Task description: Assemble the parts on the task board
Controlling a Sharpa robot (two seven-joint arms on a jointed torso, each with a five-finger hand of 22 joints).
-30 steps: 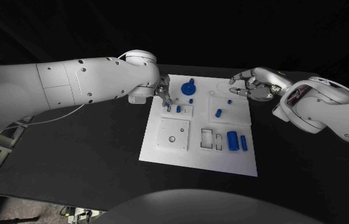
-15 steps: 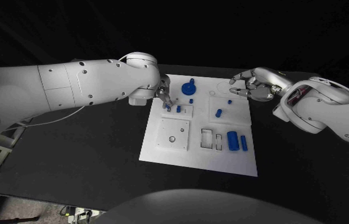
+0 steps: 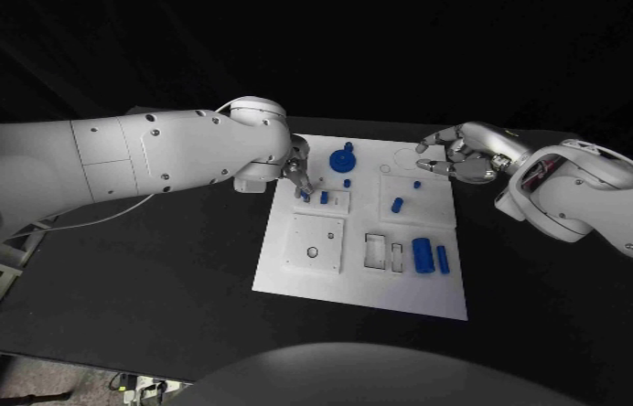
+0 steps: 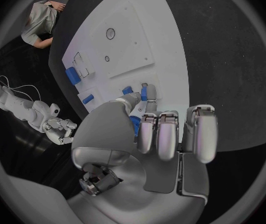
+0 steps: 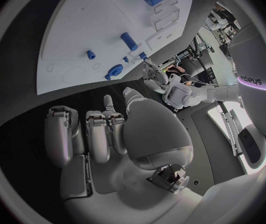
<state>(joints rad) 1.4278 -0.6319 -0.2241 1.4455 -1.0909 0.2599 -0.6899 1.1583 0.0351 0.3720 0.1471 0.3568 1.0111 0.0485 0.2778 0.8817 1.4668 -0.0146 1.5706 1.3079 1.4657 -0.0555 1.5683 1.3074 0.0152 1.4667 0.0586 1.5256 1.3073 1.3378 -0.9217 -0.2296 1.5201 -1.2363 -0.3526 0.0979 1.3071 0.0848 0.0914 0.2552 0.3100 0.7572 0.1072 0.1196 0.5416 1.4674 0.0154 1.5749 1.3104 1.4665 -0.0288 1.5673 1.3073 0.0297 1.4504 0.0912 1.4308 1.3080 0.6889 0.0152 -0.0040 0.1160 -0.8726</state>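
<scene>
Since a second before, my left hand (image 3: 298, 173) had crept slightly toward the small blue peg (image 3: 323, 197) at the board's far-left block, while the parts themselves lay unchanged. That peg stood in the raised white block (image 3: 322, 200) on the task board (image 3: 359, 287), and my fingertips (image 4: 147, 93) were pinched on a second small blue piece (image 4: 135, 124) right beside it. The risk, as I judged it, was a tilted entry: pressed off-line, the piece could jam, or knock the standing peg loose. My right hand (image 3: 455, 157) hovered spread over the board's far right corner, holding nothing, the black bench (image 3: 158, 269) around it
</scene>
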